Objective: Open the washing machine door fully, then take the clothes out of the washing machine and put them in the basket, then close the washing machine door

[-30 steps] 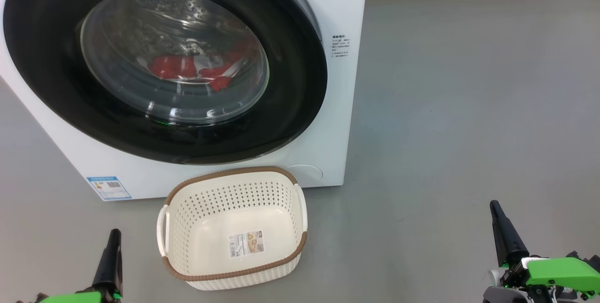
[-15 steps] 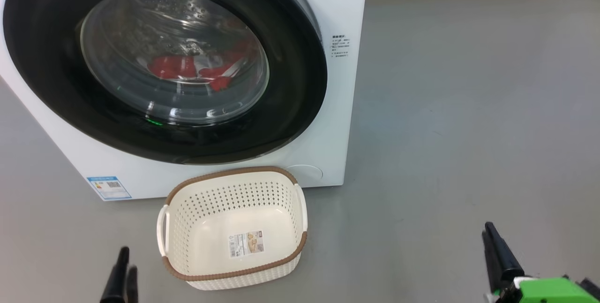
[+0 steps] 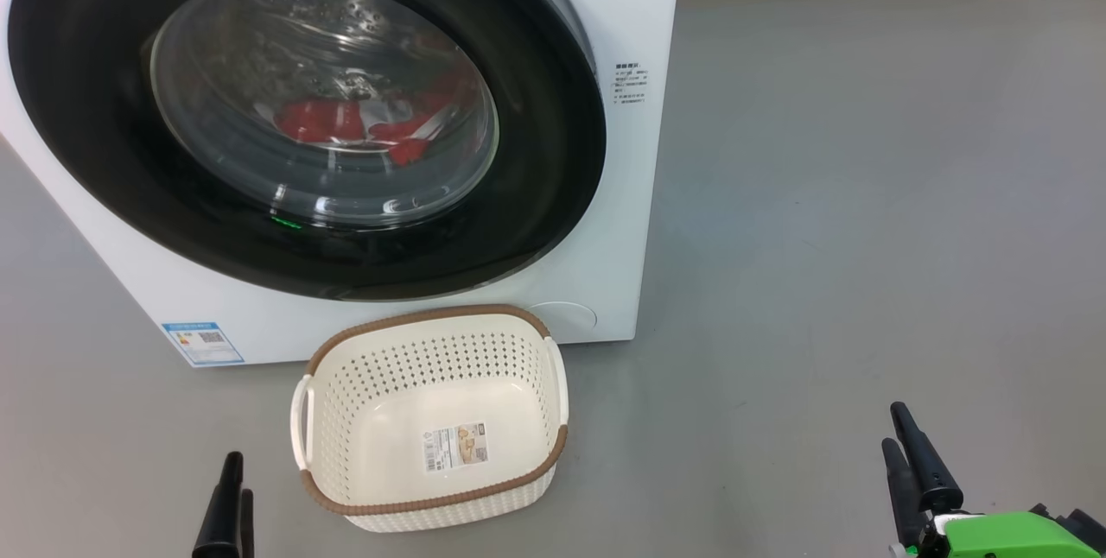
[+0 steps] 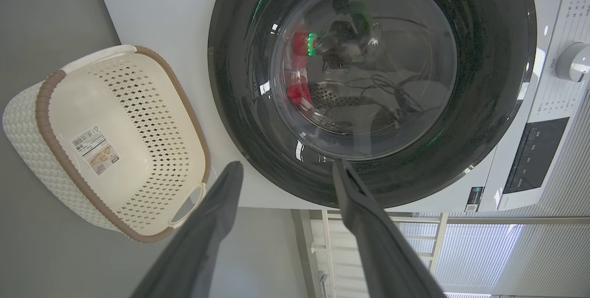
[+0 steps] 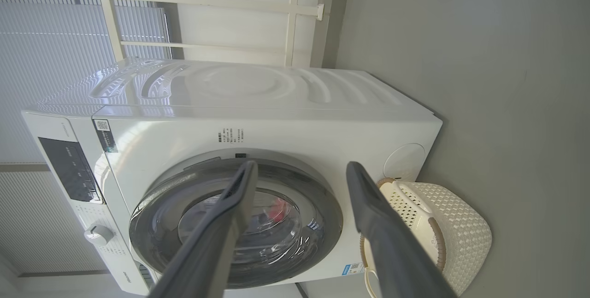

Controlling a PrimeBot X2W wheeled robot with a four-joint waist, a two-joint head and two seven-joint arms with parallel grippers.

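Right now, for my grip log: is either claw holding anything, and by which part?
Nothing is held: the left claw and the right claw both stand open and empty.

Washer (image 3: pixel 635 22) stands on floor (image 3: pixel 864 195), door (image 3: pixel 544 152) on its front face. Clothes (image 3: pixel 320 122) lie inside, low behind the door glass. Basket (image 3: pixel 432 317) sits on floor just before the washer, below the door. Left gripper (image 3: pixel 239 480) is near the basket's left side. Right gripper (image 3: pixel 894 427) is well apart to its right.
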